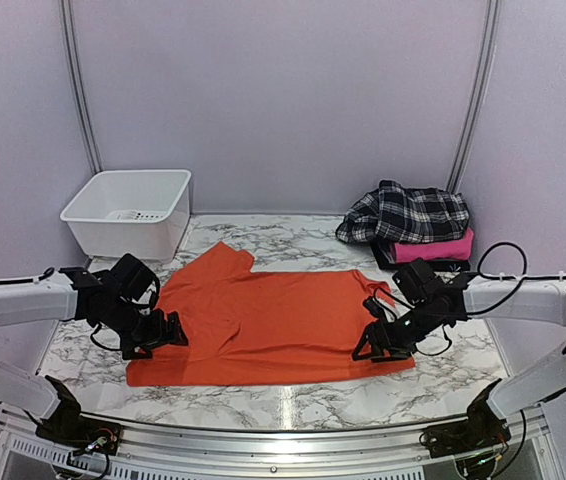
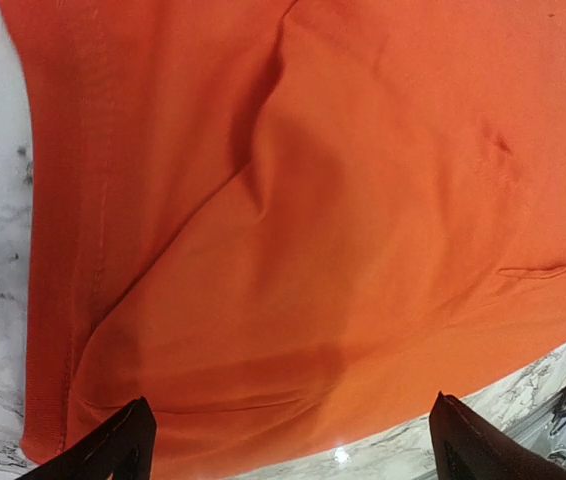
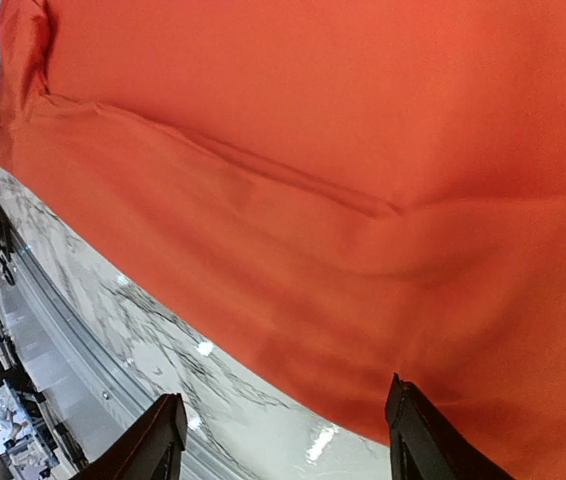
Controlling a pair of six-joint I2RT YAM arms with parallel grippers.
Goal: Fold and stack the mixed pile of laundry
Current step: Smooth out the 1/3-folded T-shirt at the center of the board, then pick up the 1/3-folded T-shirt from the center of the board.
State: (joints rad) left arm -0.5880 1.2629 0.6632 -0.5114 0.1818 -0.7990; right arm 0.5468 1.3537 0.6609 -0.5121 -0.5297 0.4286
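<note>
Nearest the bases, the left pincer [image 1: 166, 331] and right pincer [image 1: 369, 346] each hung open and empty, low over opposite side edges of the orange t-shirt [image 1: 263, 320]. It lay spread on the tabletop [image 1: 293, 405] with creases running across it. A pinch catching one layer only, or uneven lifts, would probably fold those creases in crooked. Farther back on the right, the plaid shirt [image 1: 408, 215] sat heaped on a pink garment [image 1: 441, 248].

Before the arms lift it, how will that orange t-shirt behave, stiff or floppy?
Probably floppy: the orange t-shirt shows soft creases, so it should sag. Likely light: thin cloth. It may slide on the glossy marble table.
</note>
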